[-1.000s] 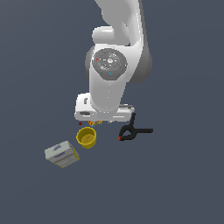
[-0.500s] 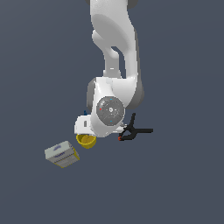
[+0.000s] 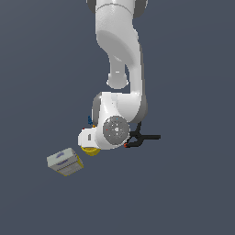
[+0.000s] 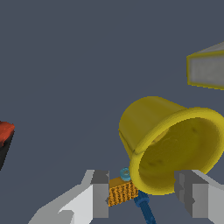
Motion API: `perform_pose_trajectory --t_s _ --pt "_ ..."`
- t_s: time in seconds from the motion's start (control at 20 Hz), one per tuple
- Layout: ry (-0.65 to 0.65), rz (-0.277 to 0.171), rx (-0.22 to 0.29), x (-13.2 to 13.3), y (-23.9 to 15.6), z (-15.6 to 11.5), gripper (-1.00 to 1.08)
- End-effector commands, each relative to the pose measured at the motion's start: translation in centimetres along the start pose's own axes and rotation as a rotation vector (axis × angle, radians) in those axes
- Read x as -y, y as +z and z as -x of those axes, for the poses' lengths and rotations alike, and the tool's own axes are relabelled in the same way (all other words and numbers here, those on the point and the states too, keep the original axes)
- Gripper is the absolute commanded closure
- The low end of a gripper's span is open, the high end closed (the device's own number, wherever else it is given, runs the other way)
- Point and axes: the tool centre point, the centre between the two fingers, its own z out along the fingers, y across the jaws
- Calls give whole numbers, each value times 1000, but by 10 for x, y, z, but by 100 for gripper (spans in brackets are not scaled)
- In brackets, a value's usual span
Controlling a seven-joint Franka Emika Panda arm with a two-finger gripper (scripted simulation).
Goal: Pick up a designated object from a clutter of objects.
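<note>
One step short of the grasp, judging by the pictures: closing in, not yet lifting. Working over a plain grey desk (image 3: 193,193), with the white arm (image 3: 118,69) folding down low into the clutter. Passing by the yellow-and-white box (image 3: 64,162), which is lying apart from the rest toward the exterior view's left, and going instead for the plain yellow cup (image 4: 170,140). Finding that cup just beside the box's near corner, half hidden under the wrist in the exterior view, and in the wrist view standing upright, seen at a slant, with its open mouth and thick rim facing the camera. Leaving the black clamp (image 3: 144,137) alone on the arm's other side, toward the exterior view's right, only its red tip (image 4: 5,131) peeking into the wrist view. Holding the hand (image 4: 146,194) spread wide and gripping nothing, one finger (image 4: 100,192) standing clear of the cup and the other reaching the edge of the rim. Calling next, probably, for settling a little lower around the cup wall, squeezing shut and only then rising, while taking care not to knock the cup over. Sitting between the fingers too: a small orange bit (image 4: 122,191) and a blue bit (image 4: 144,210), both touching or nearly touching the rim. Reading no brand or writing anywhere; seeing only a blurred print on the box top.
</note>
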Motion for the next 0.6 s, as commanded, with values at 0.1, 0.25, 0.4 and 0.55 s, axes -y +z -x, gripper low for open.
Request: perform_pose_trajectory --t_s 0.1,0.25,0.4,0.55 --pt "0 0 0 0 1 0 -20" --pt "0 1 1 0 9 0 -20" --pt "-1 1 1 0 22 0 -20" --pt "-1 1 1 0 29 0 -20"
